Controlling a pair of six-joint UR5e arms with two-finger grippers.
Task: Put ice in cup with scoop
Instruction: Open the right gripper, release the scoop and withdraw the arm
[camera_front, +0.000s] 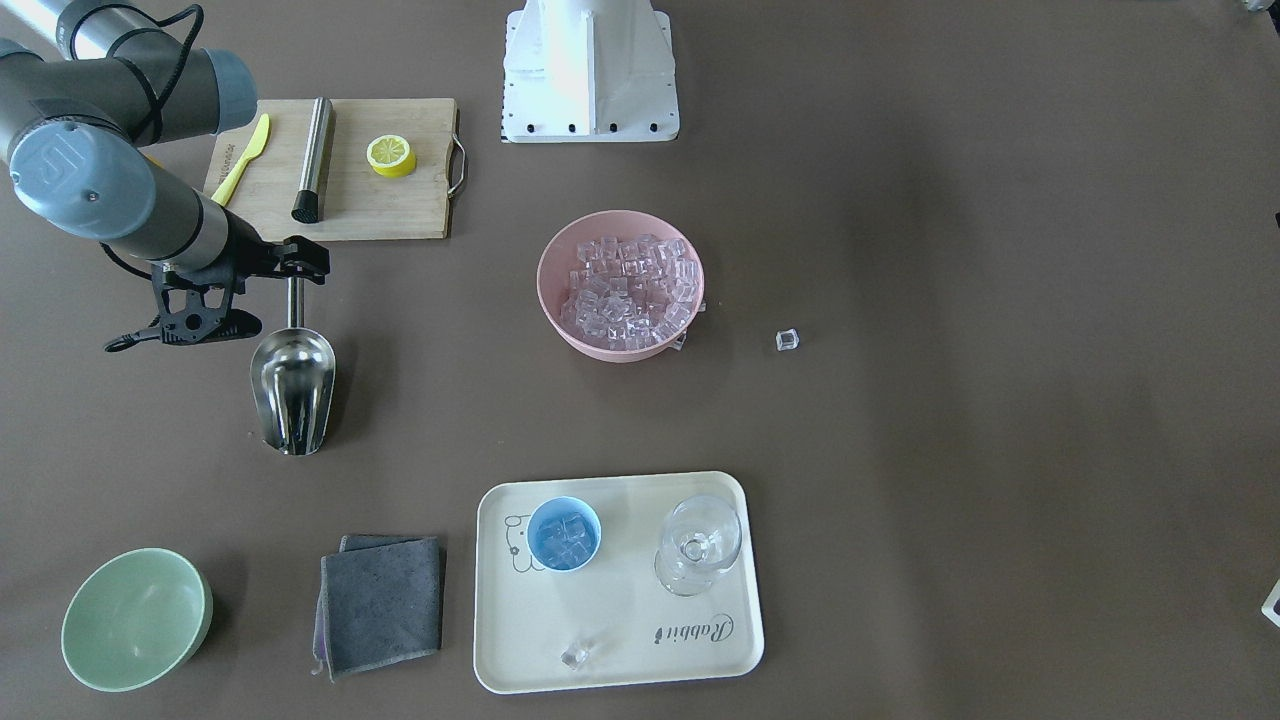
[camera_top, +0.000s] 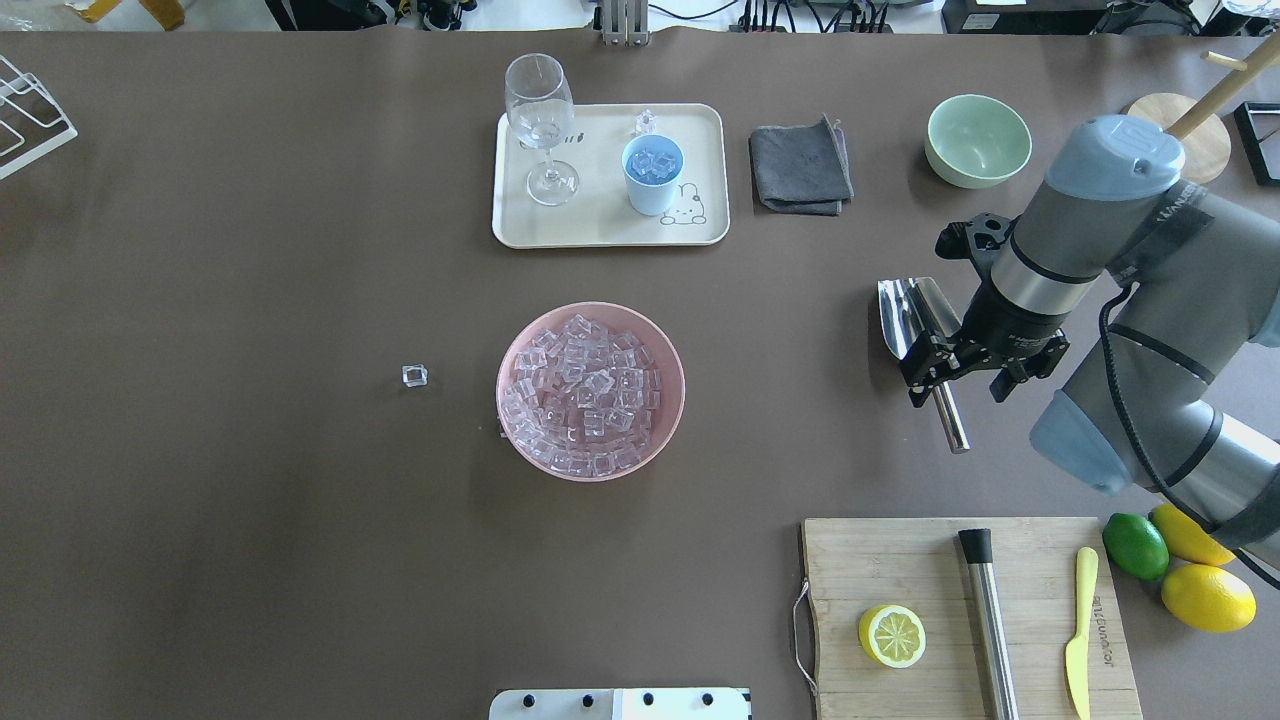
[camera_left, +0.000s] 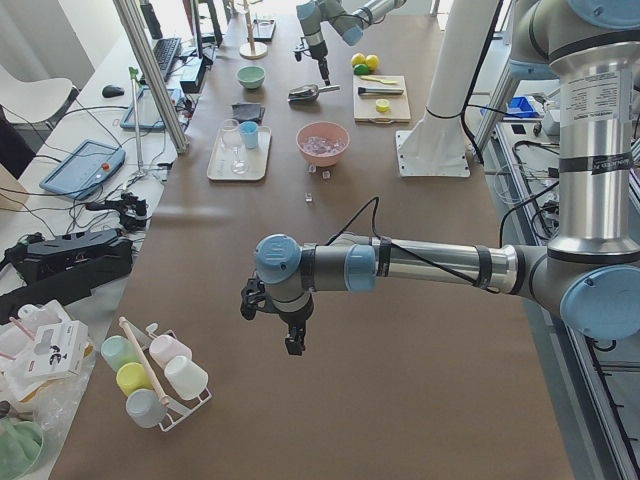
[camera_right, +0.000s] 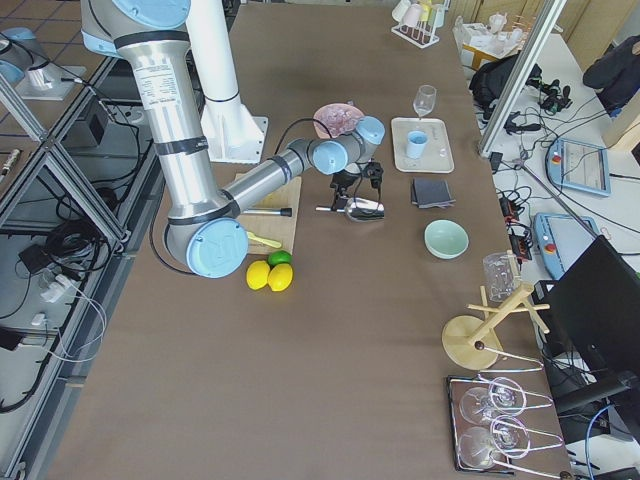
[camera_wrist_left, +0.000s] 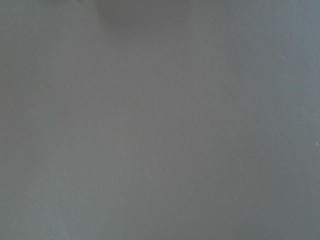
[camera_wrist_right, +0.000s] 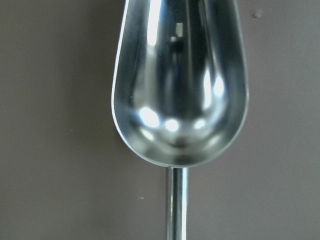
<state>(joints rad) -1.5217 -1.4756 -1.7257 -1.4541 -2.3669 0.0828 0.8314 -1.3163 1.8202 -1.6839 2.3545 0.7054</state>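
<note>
The steel scoop (camera_front: 292, 385) lies empty on the table, also in the overhead view (camera_top: 905, 315) and filling the right wrist view (camera_wrist_right: 180, 90). My right gripper (camera_top: 958, 385) stands open over its rod handle, a finger on each side. The light-blue cup (camera_front: 564, 533) stands on the cream tray (camera_front: 620, 620) with several ice cubes in it. More ice (camera_front: 625, 290) fills the pink bowl (camera_front: 553, 300). My left gripper (camera_left: 290, 335) hangs over bare table far from these, and I cannot tell whether it is open or shut.
Three loose cubes lie on the table, two of them against the pink bowl, another (camera_front: 575, 655) on the tray. A stemmed glass (camera_front: 700, 545) stands beside the cup. There is also a grey cloth (camera_front: 382, 605), a green bowl (camera_front: 135, 620), and a cutting board (camera_front: 350, 170) with a lemon half, steel cylinder and yellow knife.
</note>
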